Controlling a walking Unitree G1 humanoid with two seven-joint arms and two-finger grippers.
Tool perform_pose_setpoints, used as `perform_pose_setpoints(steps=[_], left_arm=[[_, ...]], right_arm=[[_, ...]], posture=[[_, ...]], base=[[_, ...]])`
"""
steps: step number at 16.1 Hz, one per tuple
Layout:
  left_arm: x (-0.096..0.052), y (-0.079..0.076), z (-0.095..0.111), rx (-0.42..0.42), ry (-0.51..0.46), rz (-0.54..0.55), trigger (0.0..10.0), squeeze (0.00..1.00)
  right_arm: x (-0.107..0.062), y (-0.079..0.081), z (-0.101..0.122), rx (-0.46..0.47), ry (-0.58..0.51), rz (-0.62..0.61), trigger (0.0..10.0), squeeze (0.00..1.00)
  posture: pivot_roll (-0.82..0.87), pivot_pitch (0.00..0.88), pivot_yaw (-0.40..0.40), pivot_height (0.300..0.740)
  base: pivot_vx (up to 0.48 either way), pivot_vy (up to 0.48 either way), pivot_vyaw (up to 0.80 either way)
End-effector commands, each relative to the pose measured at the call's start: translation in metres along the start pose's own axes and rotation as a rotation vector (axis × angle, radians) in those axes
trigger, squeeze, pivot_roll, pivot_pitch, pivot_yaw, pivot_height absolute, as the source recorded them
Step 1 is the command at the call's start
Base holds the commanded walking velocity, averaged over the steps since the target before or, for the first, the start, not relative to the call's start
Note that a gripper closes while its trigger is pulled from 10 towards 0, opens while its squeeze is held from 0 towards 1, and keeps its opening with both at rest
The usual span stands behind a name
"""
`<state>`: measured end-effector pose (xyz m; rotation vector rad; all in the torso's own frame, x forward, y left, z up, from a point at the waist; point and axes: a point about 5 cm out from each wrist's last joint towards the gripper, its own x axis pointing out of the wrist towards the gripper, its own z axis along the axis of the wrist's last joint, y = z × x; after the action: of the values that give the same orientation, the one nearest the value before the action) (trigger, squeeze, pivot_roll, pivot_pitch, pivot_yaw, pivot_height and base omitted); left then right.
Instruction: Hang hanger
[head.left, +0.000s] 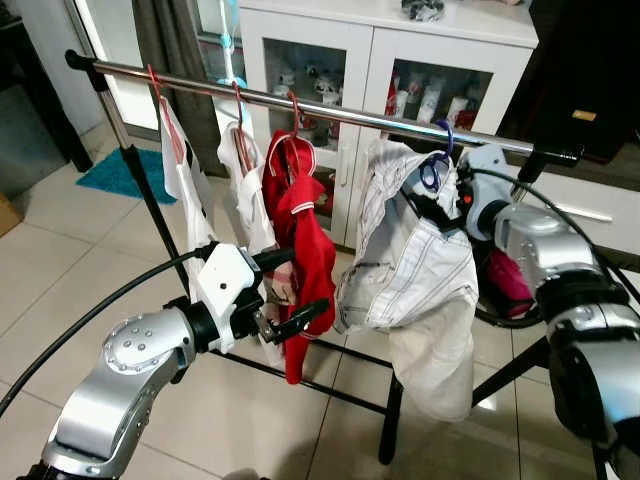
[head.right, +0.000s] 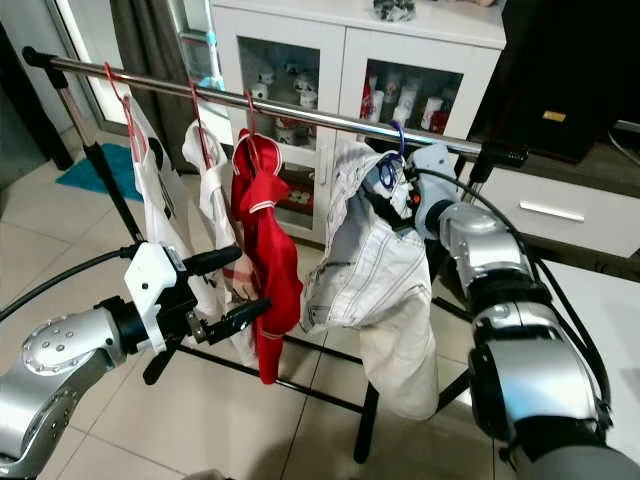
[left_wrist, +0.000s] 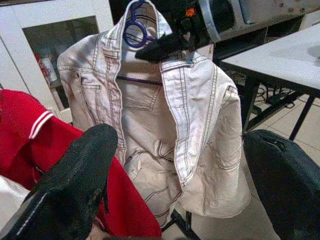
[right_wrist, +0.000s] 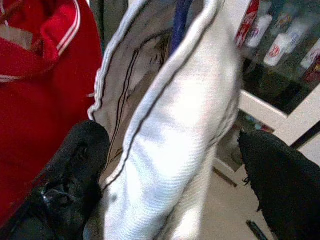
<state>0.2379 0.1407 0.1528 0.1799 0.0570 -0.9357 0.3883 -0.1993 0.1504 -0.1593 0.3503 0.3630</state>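
White glass-door cabinets (head.left: 400, 90) back a metal clothes rail (head.left: 330, 108), where a blue hanger (head.left: 437, 165) carrying a pale jacket (head.left: 415, 270) is hooked beside a red shirt (head.left: 300, 240). Right hand (head.right: 385, 200) sits at the jacket's collar, fingers spread around the fabric; left hand (head.left: 290, 290) hovers before the red shirt, fingers apart, holding nothing.

clothes rail (head.left: 330, 108), hung jacket (head.left: 415, 270), red shirt (head.left: 305, 240)
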Motion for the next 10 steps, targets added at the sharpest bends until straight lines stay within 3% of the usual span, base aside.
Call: perform_pose_setpoints(steps=[1, 2, 3, 10], left_arm=[[0.001, 0.000, -0.001, 0.013, 0.007, -0.012, 10.0, 0.95], [0.001, 0.000, 0.000, 0.017, 0.008, -0.010, 10.0, 0.95], [0.001, 0.000, 0.000, 0.018, 0.008, -0.008, 10.0, 0.95], [0.002, 0.007, 0.003, 0.034, 0.009, 0.030, 10.0, 0.95]], right_arm=[[0.003, 0.002, 0.004, -0.017, 0.009, -0.013, 10.0, 0.00], [0.005, 0.002, 0.003, -0.003, 0.021, -0.037, 2.9, 0.00], [0.006, 0.002, 0.002, 0.003, 0.024, -0.045, 0.0, 0.00], [0.010, 0.006, -0.009, -0.010, 0.096, -0.109, 0.0, 0.00]], posture=[[0.02, 0.000, -0.040, 0.740], [0.02, 0.000, -0.043, 0.740], [0.03, 0.000, -0.046, 0.740], [0.04, 0.000, -0.052, 0.740]], base=[[0.000, 0.000, 0.00], [0.000, 0.000, 0.00], [0.000, 0.000, 0.00], [0.000, 0.000, 0.00]])
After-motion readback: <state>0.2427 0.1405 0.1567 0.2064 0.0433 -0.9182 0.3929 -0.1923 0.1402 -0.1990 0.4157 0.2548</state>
